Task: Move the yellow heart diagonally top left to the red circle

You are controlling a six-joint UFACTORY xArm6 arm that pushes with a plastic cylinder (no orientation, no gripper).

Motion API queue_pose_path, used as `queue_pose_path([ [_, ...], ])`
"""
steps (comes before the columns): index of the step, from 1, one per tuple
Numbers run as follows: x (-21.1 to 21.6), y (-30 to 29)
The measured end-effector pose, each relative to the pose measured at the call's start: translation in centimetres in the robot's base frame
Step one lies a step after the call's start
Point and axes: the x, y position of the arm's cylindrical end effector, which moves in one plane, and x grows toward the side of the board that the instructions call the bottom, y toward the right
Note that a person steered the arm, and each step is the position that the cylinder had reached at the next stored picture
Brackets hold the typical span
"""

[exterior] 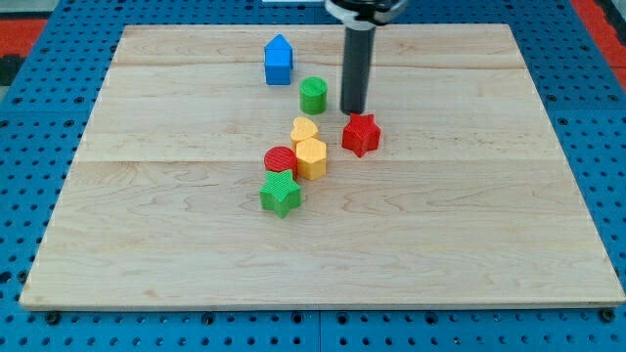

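The yellow heart (304, 128) lies near the board's middle, just above a yellow hexagon (311, 157). The red circle (280, 160) sits to the left of the hexagon and touches it, below and left of the heart. My tip (352, 110) stands to the right of the heart and a little above it, apart from it, between the green circle (313, 95) and the red star (361, 134).
A green star (282, 194) lies just below the red circle. A blue house-shaped block (279, 61) sits near the view's top, left of the rod. The wooden board (147, 244) lies on a blue pegboard.
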Motion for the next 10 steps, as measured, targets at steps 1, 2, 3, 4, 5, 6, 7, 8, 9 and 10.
queue_pose_path([
  [1,-0.5,-2.3],
  [2,-1.0,-5.4],
  [3,-1.2,-0.9],
  [4,-0.9,11.5],
  [5,5.7,12.3],
  [6,8.5,8.0],
  [7,7.0,4.5],
  [8,3.8,2.3],
  [9,3.9,-5.1],
  [10,3.9,-2.2],
])
